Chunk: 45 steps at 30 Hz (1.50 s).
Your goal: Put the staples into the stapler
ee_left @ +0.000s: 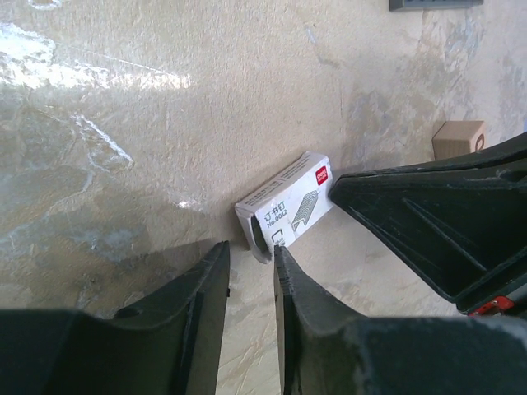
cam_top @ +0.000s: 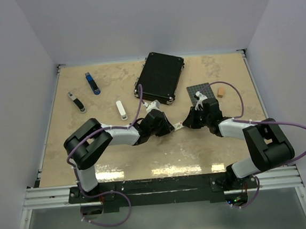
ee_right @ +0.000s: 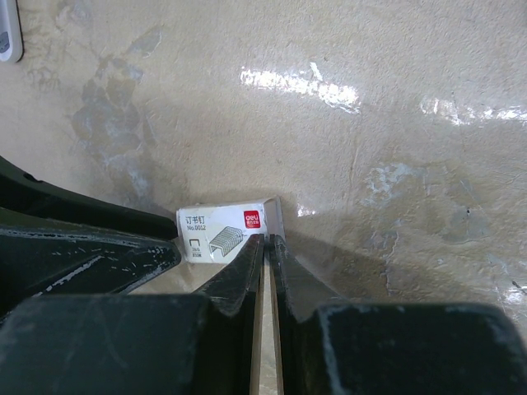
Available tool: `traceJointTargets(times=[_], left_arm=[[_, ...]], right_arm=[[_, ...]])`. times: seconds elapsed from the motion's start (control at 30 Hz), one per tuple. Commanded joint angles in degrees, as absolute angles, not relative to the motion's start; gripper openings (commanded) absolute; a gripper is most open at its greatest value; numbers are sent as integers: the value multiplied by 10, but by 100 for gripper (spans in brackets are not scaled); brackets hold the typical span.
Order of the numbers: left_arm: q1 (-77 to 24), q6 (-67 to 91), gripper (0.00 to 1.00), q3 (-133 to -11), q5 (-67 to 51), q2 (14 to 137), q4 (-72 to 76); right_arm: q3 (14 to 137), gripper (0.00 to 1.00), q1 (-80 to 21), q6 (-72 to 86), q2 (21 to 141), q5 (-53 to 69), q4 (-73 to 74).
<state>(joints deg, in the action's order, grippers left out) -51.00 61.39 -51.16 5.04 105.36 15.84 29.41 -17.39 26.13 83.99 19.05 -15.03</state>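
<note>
Centre of beige marbled table (cam_top: 113,83): small white cardboard staple box with red mark (ee_left: 288,206) lies flat between both grippers. The left gripper (ee_left: 249,251) has narrow gap, box end at tips; clamped or not, cannot tell. The right gripper (ee_right: 266,240) has fingers nearly together, thin slit, tips touching box short end.

The staples box (ee_left: 286,207) is white with red logo, the table (ee_left: 165,123) mottled beige.
</note>
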Motion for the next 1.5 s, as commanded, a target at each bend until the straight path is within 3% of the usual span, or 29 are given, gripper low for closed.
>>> traceJointTargets(times=[0.0, 0.27, 0.93, 1.17, 1.27, 1.47], left_arm=[[-508, 625, 35, -513, 72, 1031, 194], [-507, 627, 36, -522, 70, 1049, 192], [-507, 621, 27, -544, 65, 1075, 169], [-507, 620, 12, -545, 65, 1074, 161], [-507, 616, 8, -549, 65, 1074, 156], [-507, 611, 0, -552, 69, 1069, 142]], right_arm=[[291, 9, -173, 260, 827, 197, -168], [291, 9, -172, 260, 827, 196, -168], [291, 9, -173, 260, 829, 199, -169], [290, 11, -172, 260, 829, 200, -170], [290, 13, -172, 260, 827, 201, -171], [284, 31, -173, 264, 818, 206, -179]])
